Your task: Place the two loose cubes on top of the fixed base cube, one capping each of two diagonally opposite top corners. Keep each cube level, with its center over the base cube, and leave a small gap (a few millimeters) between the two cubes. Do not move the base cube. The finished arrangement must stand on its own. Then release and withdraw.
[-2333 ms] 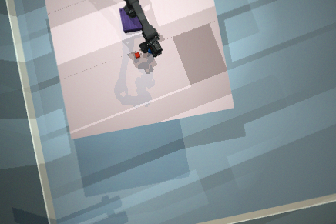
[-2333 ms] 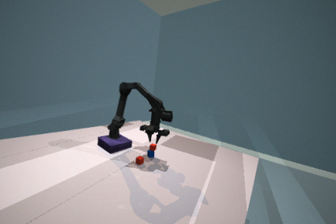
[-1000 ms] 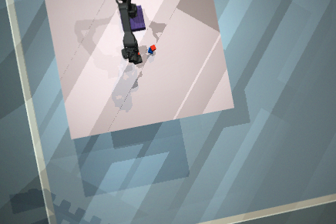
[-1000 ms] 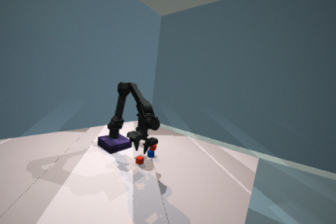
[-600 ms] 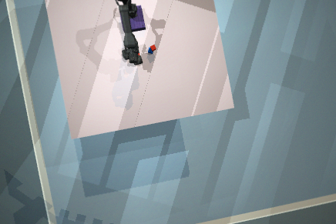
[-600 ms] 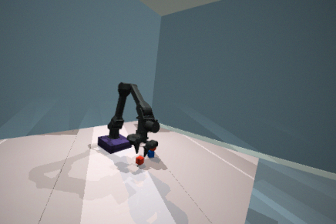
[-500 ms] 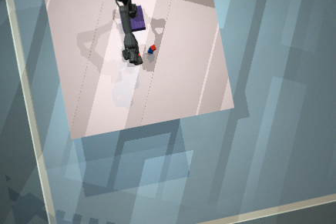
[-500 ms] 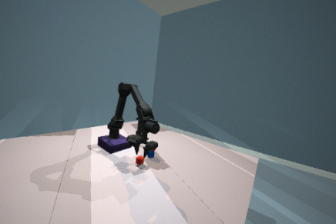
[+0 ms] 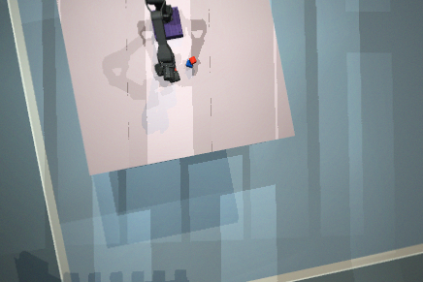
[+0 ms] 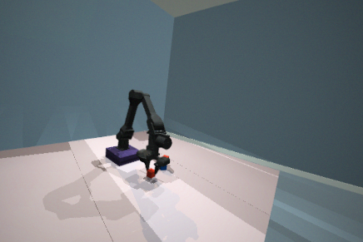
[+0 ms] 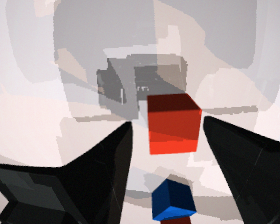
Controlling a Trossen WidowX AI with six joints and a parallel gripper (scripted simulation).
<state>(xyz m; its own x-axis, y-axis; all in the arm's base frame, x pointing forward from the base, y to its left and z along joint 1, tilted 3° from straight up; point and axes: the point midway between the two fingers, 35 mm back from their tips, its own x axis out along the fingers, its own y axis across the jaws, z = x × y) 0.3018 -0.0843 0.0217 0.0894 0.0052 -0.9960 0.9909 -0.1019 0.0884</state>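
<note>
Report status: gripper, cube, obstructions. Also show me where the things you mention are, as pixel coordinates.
Gripper [image 9: 174,76] [image 10: 151,170] [image 11: 168,124] open. Red cube [image 9: 176,69] [image 10: 151,173] [image 11: 174,125] between fingers, ungripped. Blue cube [image 9: 189,64] [image 10: 163,168] [image 11: 173,199] and second red cube [image 9: 192,60] [image 11: 176,220] nearby, outside closing path.

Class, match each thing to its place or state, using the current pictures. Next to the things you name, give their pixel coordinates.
1. gripper [image 9: 175,71] [image 10: 151,172] [image 11: 168,124]
2. blue cube [image 9: 189,64] [image 10: 163,168] [image 11: 170,199]
3. purple block [image 9: 176,24] [image 10: 121,157]

A. under the arm's foot
B. open, a red cube [image 9: 175,69] [image 10: 151,174] [image 11: 174,127] between its fingers
C. partly covered by another red cube [image 9: 193,60] [image 11: 175,221] in the top view

Pairs: 1-B, 2-C, 3-A
</note>
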